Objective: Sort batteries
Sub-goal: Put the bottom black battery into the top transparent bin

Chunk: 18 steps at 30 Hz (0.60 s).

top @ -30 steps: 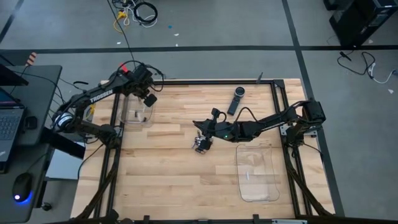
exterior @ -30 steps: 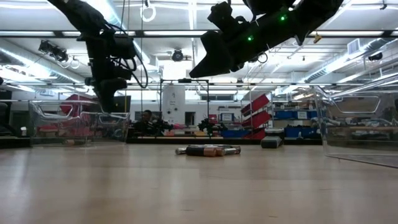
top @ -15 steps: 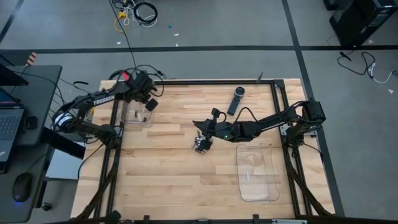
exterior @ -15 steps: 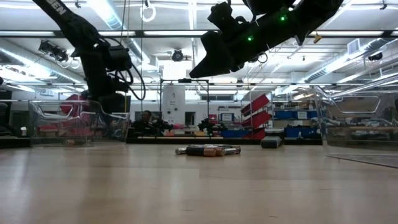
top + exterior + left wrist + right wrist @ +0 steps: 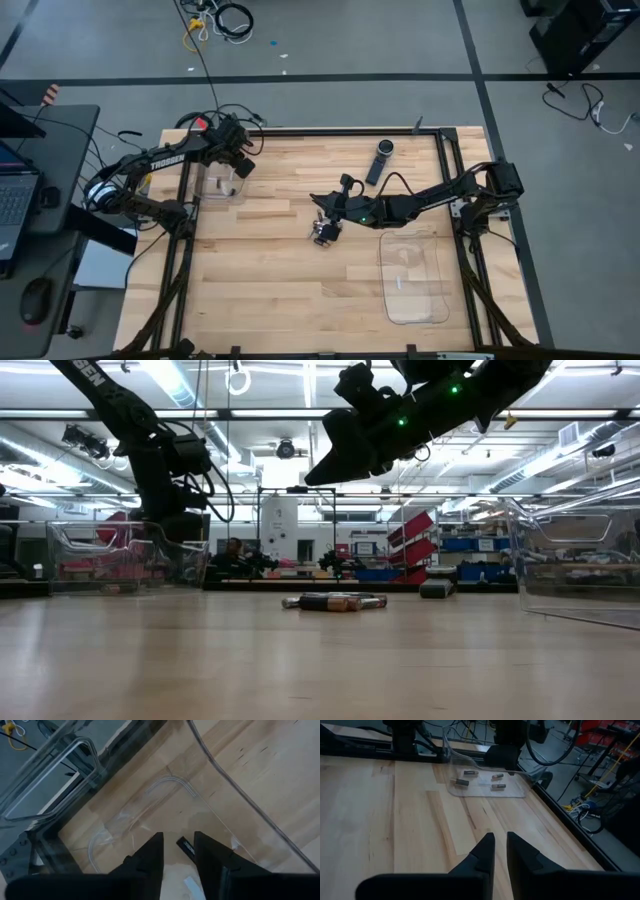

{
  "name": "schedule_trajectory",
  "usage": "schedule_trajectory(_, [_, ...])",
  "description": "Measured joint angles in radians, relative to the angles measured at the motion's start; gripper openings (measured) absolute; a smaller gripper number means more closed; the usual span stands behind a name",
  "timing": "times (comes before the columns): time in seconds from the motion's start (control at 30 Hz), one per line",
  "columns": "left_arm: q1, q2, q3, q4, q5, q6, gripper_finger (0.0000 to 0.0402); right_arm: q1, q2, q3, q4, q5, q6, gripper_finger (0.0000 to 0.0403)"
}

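Note:
A small pile of batteries (image 5: 322, 235) lies on the wooden table's middle, also seen as a low row of batteries (image 5: 335, 601). My right gripper (image 5: 320, 212) hovers above that pile, shut and holding nothing (image 5: 500, 836). My left gripper (image 5: 242, 168) hangs open over the small clear container (image 5: 218, 186) at the table's far left. Its fingers stand apart (image 5: 178, 837), and one dark battery (image 5: 185, 846) lies on the container's floor below them. Several more sorted batteries (image 5: 480, 777) lie in that container.
A long black remote-like device (image 5: 380, 160) lies near the far edge. A larger clear container (image 5: 413, 278) sits at the near right. Bare wood lies across the table's near left. A laptop (image 5: 15, 195) stands beyond the left edge.
My left gripper has moved a little down and toward the near edge, over the small clear container, and its arm has tipped. The right arm and the battery pile have kept still.

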Motion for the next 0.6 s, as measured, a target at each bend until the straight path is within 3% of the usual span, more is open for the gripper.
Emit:
schedule_trajectory(0.4, [-0.057,-0.035,0.161,-0.086,-0.005,0.0,0.0117,0.0,0.0,0.0,-0.083,0.0,0.028,0.0037])
schedule_trajectory(0.6, [-0.173,-0.17,0.177,0.026,0.063,0.055,0.0117,-0.003,0.0,0.0,-0.256,-0.127,0.135,0.0037])
